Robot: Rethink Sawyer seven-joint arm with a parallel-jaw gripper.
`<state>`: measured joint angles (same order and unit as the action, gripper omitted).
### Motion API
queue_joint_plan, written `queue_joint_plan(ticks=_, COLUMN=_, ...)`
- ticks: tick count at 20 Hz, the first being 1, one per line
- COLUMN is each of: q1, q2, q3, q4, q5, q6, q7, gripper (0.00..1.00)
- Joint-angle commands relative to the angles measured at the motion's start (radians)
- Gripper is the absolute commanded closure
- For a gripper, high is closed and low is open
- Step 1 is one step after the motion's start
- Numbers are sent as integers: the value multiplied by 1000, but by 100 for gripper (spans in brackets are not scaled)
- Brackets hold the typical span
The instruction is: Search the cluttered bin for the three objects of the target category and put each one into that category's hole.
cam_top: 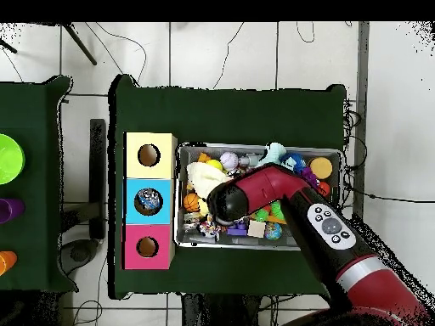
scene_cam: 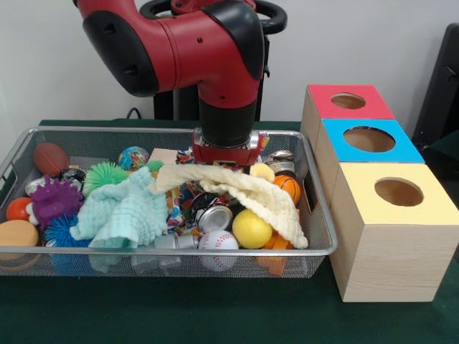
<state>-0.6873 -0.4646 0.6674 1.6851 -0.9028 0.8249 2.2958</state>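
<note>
Pincer point(scene_cam: 224, 163) down in the cluttered bin point(scene_cam: 323, 247) (touching yellow cloth point(scene_cam: 265, 201)).

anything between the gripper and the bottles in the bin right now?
I can't tell. No bottle is visible in either view. The gripper is down in the wire-mesh bin at the yellow cloth, which drapes over the clutter there; a mint cloth covers the pile beside it. Cans and balls crowd the rest.

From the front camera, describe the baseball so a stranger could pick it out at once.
Find the wire-mesh basket and follow its near rim to the middle. The baseball lies just behind it, left of a plain yellow ball. It alone is white with red stitching.
</note>
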Motion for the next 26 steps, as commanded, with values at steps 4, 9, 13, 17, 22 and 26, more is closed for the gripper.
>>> queue_joint_plan(ticks=4, q1=72, q2=40, q3=-49, q4=-215, q5=30, q6=168, q7=-189, gripper=0)
queue_joint_plan(ticks=9, q1=82, q2=27, q3=-55, q4=-223, q5=34, q6=196, q7=-178, gripper=0)
queue_joint_plan(ticks=13, q1=89, q2=12, q3=-61, q4=-216, q5=46, q6=227, q7=-167, gripper=0)
queue_joint_plan(ticks=17, q1=86, q2=-4, q3=-61, q4=-205, q5=55, q6=225, q7=-169, gripper=0)
queue_joint_plan(ticks=22, q1=85, q2=-9, q3=-70, q4=-202, q5=59, q6=237, q7=-174, gripper=0)
queue_joint_plan(ticks=26, q1=86, q2=-16, q3=-78, q4=-203, q5=81, q6=288, q7=-194, gripper=0)
